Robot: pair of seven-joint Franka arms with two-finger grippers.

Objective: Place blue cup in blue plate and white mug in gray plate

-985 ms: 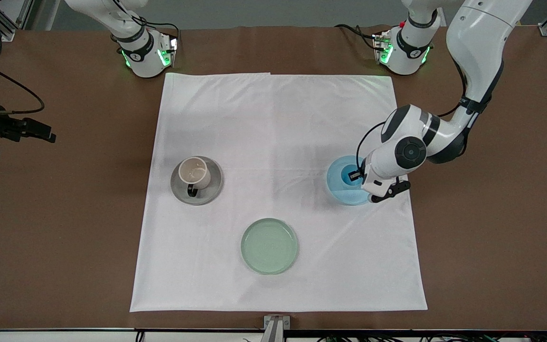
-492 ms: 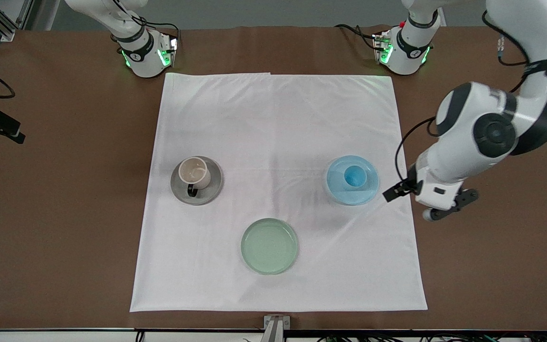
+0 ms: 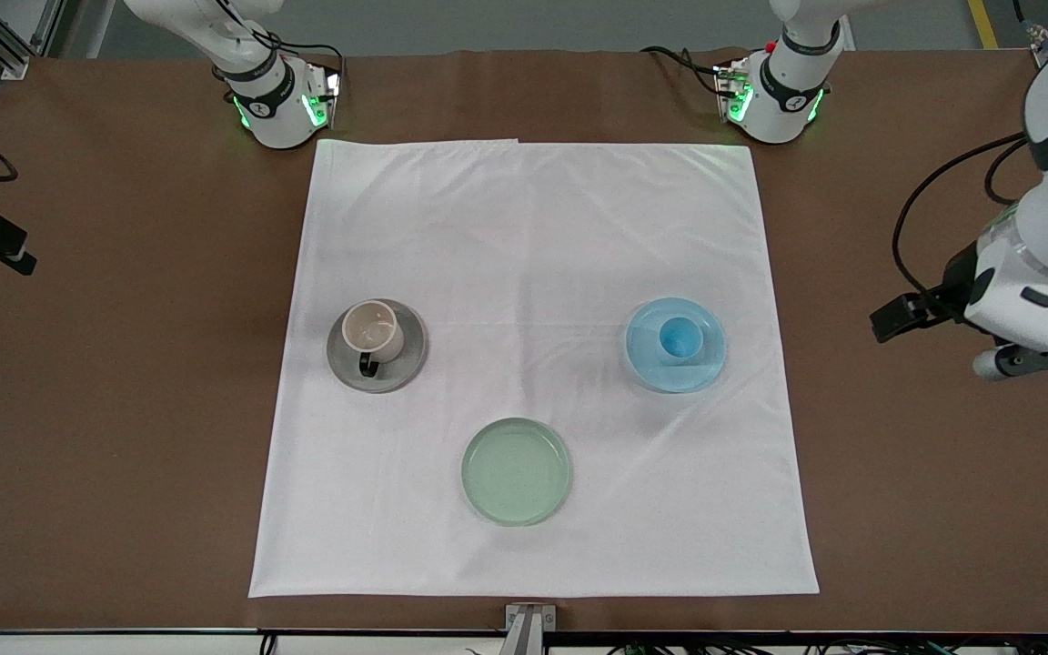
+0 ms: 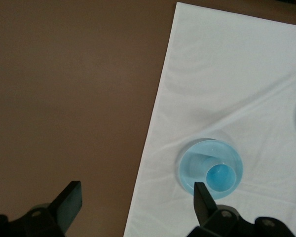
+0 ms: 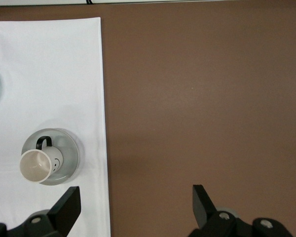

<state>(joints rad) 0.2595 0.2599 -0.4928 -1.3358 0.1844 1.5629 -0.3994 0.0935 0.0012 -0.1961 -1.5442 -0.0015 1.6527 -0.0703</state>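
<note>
Both placements look done: blue cup [image 3: 680, 338] stands upright in the blue plate [image 3: 701, 373], white mug [image 3: 373, 329] stands upright in the gray plate [image 3: 408, 362]. Judging from that, the only step in hand is clearing out.

Left gripper [image 4: 134, 203] hangs over bare brown table [image 3: 897, 455] off the left arm's end of the white cloth [image 3: 533, 236], fingers spread wide, holding nothing. Right gripper [image 5: 134, 203] hangs over bare table off the right arm's end of the cloth, fingers also wide apart and empty; only a bit of it shows at the front view's edge.

To do this well: retreat up and away from the cloth, no swinging low over either plate, don't drag a cable or finger across the cloth edge since a tug could shift the dishes. Keep fingers apart, no regrasp needed.

Cup: small, light blue, tapered, no handle, deeper blue inside, sits slightly off the plate's centre, well within the rim. Mug: cream-white cylinder, dark loop handle pointing toward the front camera, a small face mark on its side in the right wrist view; it sits off-centre in its plate, toward the robots' side. Blue plate lies toward the left arm's end of the cloth, gray plate toward the right arm's end. Pale green plate [image 3: 516, 471] sits empty, nearer the front camera, between the two.
</note>
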